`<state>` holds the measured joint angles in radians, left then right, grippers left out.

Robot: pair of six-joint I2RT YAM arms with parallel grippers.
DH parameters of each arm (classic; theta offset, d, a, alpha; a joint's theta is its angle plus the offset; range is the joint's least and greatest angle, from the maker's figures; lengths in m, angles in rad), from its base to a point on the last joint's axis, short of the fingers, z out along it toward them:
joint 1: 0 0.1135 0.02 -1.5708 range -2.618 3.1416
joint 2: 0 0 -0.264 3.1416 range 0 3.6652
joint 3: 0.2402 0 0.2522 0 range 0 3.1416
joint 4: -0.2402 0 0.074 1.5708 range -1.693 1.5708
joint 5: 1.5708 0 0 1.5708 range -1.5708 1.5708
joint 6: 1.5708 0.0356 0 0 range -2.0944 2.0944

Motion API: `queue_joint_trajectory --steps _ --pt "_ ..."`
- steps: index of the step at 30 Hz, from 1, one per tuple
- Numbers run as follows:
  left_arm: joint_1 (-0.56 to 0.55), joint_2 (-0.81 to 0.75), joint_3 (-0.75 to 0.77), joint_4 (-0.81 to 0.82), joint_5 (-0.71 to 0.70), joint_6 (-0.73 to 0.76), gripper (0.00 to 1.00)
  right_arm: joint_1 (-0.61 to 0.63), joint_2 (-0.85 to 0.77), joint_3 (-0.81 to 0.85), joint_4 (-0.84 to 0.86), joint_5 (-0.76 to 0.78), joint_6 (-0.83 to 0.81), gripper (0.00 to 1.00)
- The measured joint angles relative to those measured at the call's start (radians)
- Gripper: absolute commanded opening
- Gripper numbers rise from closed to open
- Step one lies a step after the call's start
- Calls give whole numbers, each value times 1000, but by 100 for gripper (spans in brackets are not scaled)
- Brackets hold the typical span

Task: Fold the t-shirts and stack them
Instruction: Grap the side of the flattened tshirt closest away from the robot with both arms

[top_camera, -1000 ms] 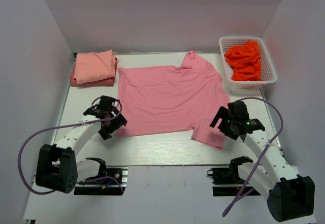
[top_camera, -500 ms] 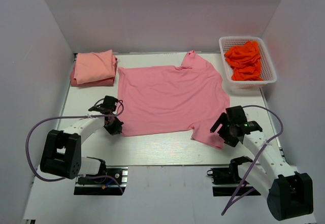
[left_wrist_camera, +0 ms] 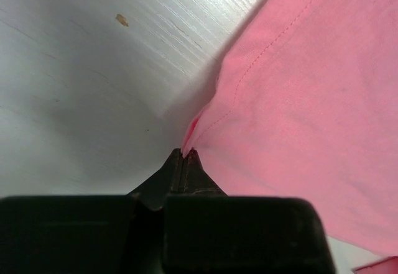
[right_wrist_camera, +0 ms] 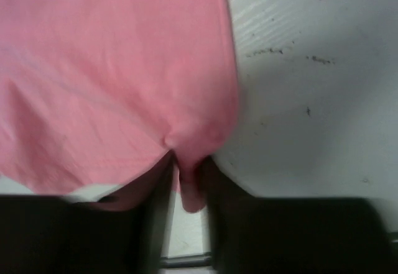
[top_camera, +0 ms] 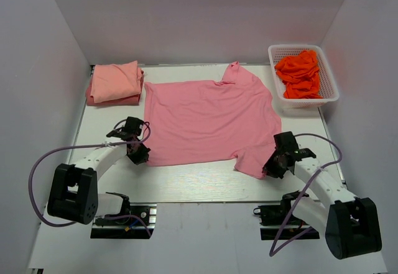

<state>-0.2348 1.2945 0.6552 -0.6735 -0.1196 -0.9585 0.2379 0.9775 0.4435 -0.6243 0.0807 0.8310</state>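
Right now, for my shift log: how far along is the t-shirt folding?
Done: one salmon t-shirt lies folded, far left. In hand: the rose pink t-shirt is spread flat; the left gripper is shut on its hem corner, the right gripper pinches its sleeve. Left: folding it and stacking it there.

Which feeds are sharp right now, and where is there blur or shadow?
Top external: sharp, evenly lit, the rose pink shirt clear. Left wrist: hem stitching crisp, shadow on the table by the fingers. Right wrist: blurred throughout, shirt edge smeared.
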Motion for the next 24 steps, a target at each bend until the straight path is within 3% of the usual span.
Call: queue_joint_trajectory --steps 1,7,16,24 --pt "0 -3 1 -3 0 0 0 -1 13 2 9 -6 2 0" --pt "0 -11 2 -22 5 4 0 -2 11 5 -19 -24 19 0" --pt "0 -137 2 -93 50 10 0 -1 -253 143 -271 -9 105 0" --pt "0 -48 104 -119 64 38 0 -1 -107 217 -270 -35 99 0"
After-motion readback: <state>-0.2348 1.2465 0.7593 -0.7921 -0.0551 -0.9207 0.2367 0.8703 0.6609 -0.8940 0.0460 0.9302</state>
